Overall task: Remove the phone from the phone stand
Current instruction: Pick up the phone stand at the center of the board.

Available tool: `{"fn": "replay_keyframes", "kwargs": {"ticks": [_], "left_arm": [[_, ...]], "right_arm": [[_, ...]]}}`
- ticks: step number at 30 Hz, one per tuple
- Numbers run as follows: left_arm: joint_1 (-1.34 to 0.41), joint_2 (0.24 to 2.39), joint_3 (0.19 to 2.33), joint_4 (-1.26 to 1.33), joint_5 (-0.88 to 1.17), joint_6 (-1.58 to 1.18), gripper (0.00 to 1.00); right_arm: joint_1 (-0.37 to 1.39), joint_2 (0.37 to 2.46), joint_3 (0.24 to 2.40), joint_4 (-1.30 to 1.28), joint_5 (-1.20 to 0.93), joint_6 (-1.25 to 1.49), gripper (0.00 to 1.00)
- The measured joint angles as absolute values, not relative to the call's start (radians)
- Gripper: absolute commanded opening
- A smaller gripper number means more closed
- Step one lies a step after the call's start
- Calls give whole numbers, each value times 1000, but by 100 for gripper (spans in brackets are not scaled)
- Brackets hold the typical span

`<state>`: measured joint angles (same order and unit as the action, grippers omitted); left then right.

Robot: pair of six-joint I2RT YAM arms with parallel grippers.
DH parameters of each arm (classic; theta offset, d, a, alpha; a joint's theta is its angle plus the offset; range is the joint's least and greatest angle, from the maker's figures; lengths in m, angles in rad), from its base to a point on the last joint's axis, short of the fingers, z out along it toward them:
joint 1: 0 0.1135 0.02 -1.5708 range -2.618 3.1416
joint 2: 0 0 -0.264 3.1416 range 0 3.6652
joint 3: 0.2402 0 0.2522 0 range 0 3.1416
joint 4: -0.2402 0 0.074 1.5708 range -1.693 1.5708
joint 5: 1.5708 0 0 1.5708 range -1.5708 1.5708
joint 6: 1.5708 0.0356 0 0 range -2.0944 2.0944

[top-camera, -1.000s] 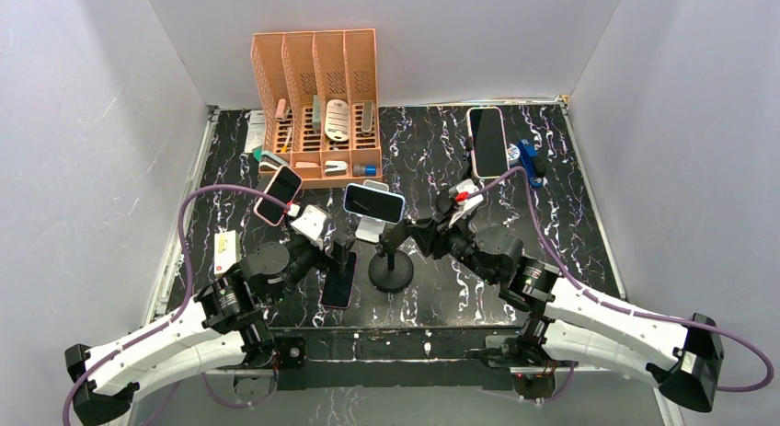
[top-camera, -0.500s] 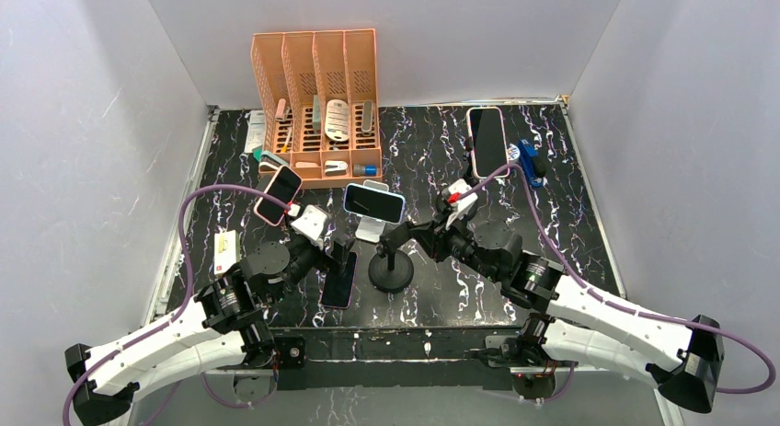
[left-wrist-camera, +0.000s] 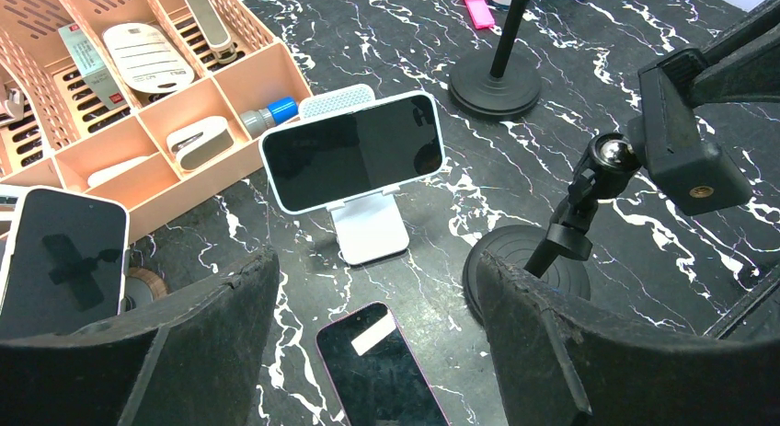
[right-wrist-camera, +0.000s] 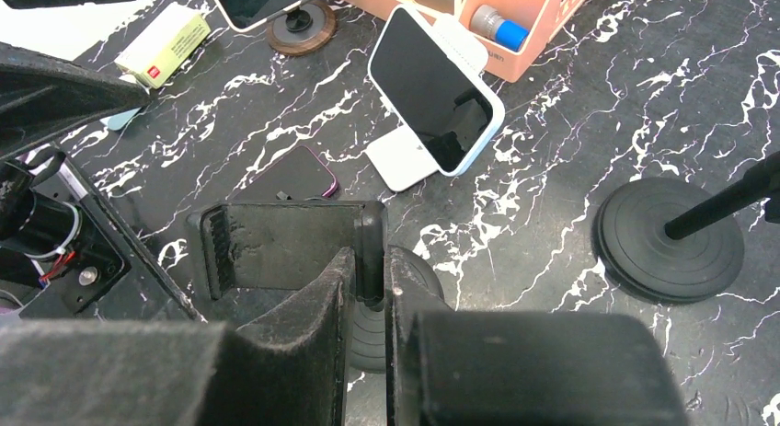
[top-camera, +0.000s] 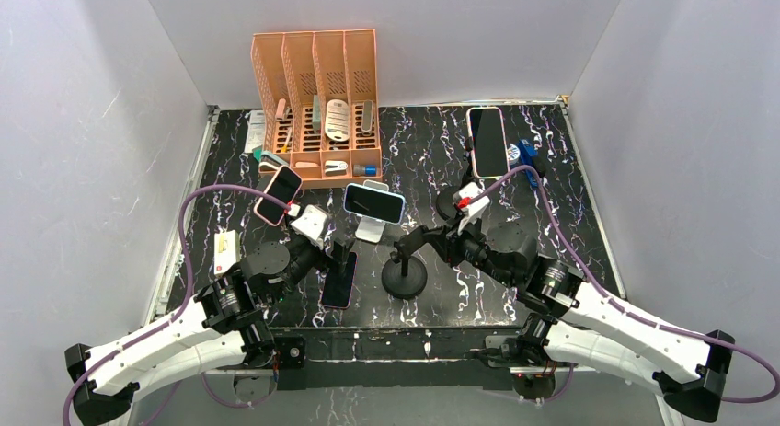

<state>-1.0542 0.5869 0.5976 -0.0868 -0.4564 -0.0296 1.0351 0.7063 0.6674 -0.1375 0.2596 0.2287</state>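
Looking down on a black, white-veined desk (top-camera: 414, 150), with an orange organizer (top-camera: 317, 67) upright at the far edge, well beyond both hands. Pinching, with the right hand (right-wrist-camera: 371, 274), the flat clamp head (left-wrist-camera: 685, 159) of the black phone stand (top-camera: 405, 279), directly above its round base on the desk. Holding the left hand (left-wrist-camera: 377, 288) spread wide, closed on nothing, just left of that stand. Lying flat on the desk right below the left hand, screen up: a dark phone (left-wrist-camera: 382, 366) with a pinkish rim, apart from the black stand's base. Just beyond the left hand, and ahead and to the left of the right hand: a white stand (left-wrist-camera: 368, 233) carrying a second phone (left-wrist-camera: 354, 155) sideways, tilted back, screen dark. Further to the left hand's left, a third phone (left-wrist-camera: 60, 260) propped on a round wooden base (left-wrist-camera: 138, 283). Beyond the right hand, another black round-based stand (left-wrist-camera: 497, 81) holding up a fourth phone (top-camera: 487, 141). Off to the left hand's left, near the desk's side edge, a small yellowish box (top-camera: 223, 251).
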Motion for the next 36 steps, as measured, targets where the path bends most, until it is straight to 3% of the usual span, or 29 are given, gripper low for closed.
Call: {"fn": "replay_keyframes", "kwargs": {"ticks": [7, 10, 13, 17, 24, 30, 36], "left_arm": [[-1054, 587, 598, -87, -457, -30, 75], [-1054, 587, 598, -87, -456, -29, 75], [-1054, 587, 598, -87, -456, -30, 75], [-1054, 587, 598, -87, -457, -30, 75], [-1054, 579, 598, -88, -463, -30, 76], [-1054, 554, 599, -90, -464, -41, 76], [-1054, 538, 599, -90, -464, -45, 77]], "right_arm": [[1035, 706, 678, -163, 259, 228, 1], [1035, 706, 678, -163, 250, 228, 36], [1035, 704, 678, -155, 228, 231, 62], [1035, 696, 679, -147, 200, 238, 75], [1035, 649, 666, -128, 131, 243, 79], [1035, 498, 545, -37, -30, 286, 77], [1035, 476, 432, -26, -94, 353, 75]]}}
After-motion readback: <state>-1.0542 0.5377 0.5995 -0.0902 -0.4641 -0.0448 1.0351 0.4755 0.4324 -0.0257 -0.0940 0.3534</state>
